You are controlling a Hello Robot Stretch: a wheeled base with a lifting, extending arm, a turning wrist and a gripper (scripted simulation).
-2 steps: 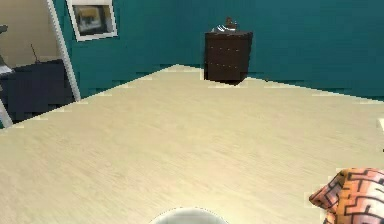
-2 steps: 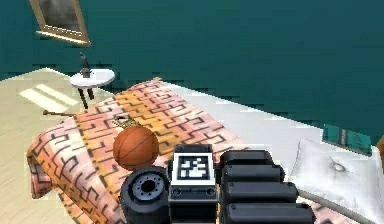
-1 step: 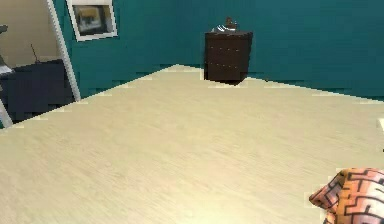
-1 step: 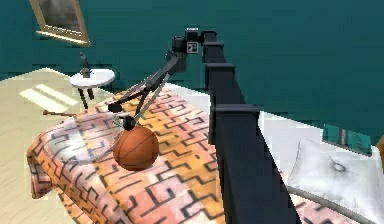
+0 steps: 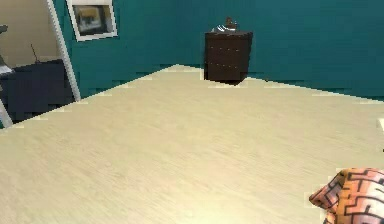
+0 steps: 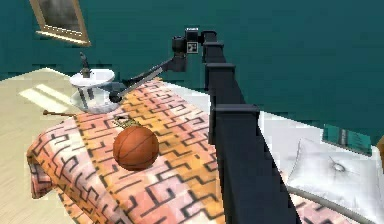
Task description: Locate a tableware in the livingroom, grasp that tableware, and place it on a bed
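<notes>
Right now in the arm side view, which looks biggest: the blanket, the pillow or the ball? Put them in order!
1. patterned blanket
2. white pillow
3. orange ball
No two of them look alike in size, so the order is clear.

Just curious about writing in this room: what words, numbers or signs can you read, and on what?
None can be read.
Framed picture on the wall: too small to show any words.
Bedspread: a line pattern, no letters.
White squares at the arm's end: black marks, too small to read.
</notes>
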